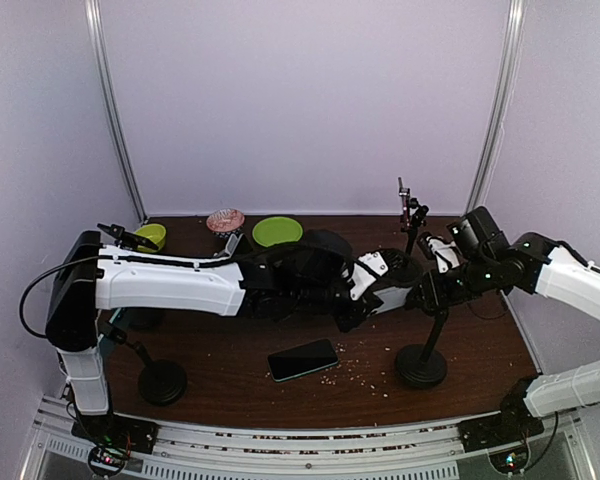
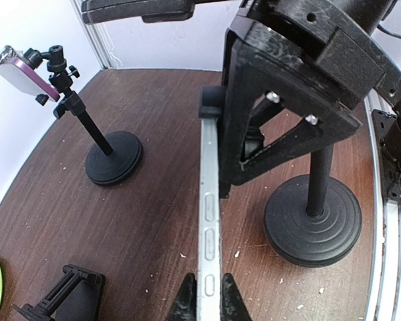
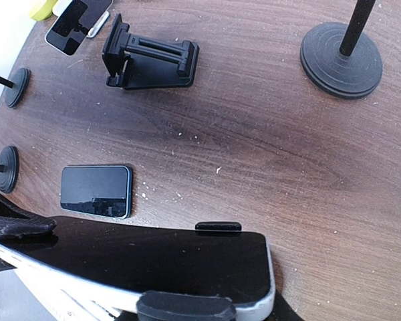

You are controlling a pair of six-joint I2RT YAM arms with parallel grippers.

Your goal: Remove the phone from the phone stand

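Silver-edged black phone [image 2: 209,200], clenched by left gripper [image 2: 209,302] — right gripper's [image 1: 427,286] state unclear — extraction step: next, pull free of black round-based stand [image 2: 314,224].

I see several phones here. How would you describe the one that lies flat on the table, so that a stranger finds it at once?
Look at the near part of the table, between the round left base and the round right base. There a dark phone lies flat, screen up. Unlike the phone in the stand and the pink phone on a pole, nothing holds it.
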